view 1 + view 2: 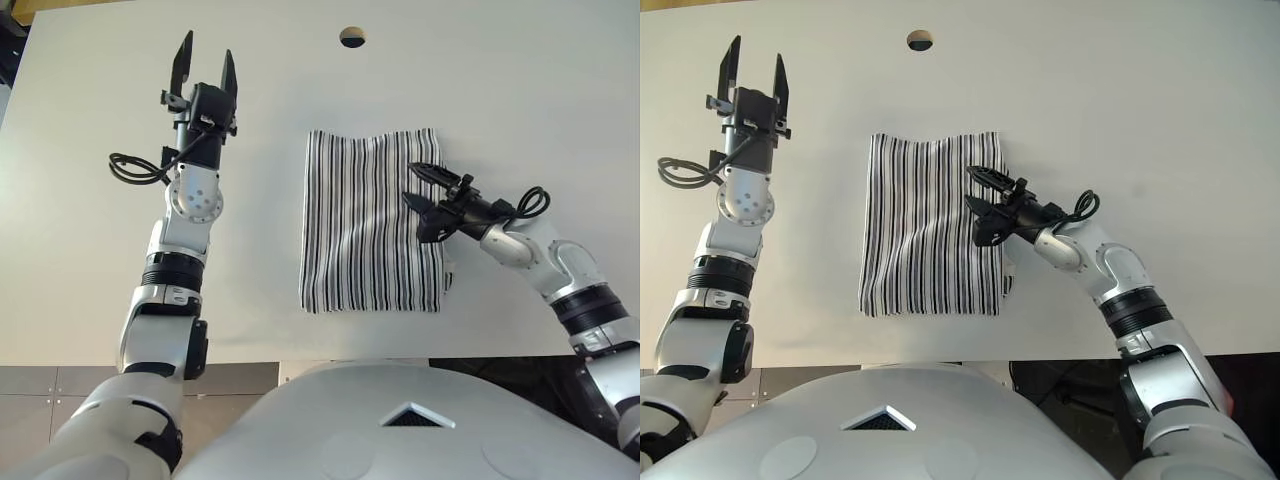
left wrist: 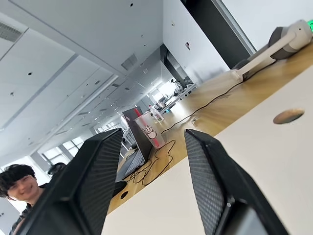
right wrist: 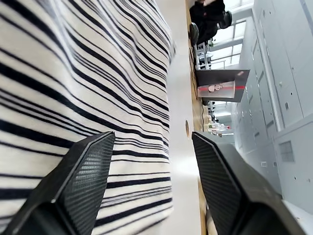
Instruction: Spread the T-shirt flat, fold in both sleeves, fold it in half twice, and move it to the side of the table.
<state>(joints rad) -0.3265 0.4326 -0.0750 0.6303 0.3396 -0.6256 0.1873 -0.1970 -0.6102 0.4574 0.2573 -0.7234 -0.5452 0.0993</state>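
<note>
T-shirt (image 1: 360,225): black-and-white striped, folded into a compact upright rectangle, lying flat near the middle of the worktop (image 1: 520,100), nearer the robot's edge than the far one. A small fold of cloth pokes out at its near right corner.

Right gripper (image 1: 415,183): over the shirt's right edge, about halfway along it, pointing left across the cloth. Fingers (image 3: 83,181) spread, nothing between them; whether they touch the cloth cannot be told.

Left gripper (image 1: 204,65): over bare worktop, well apart from the shirt on its far left side. Fingers (image 2: 98,181) spread, holding nothing.

Worktop: white, with a round hole (image 1: 352,37) near the far edge, beyond the shirt.
</note>
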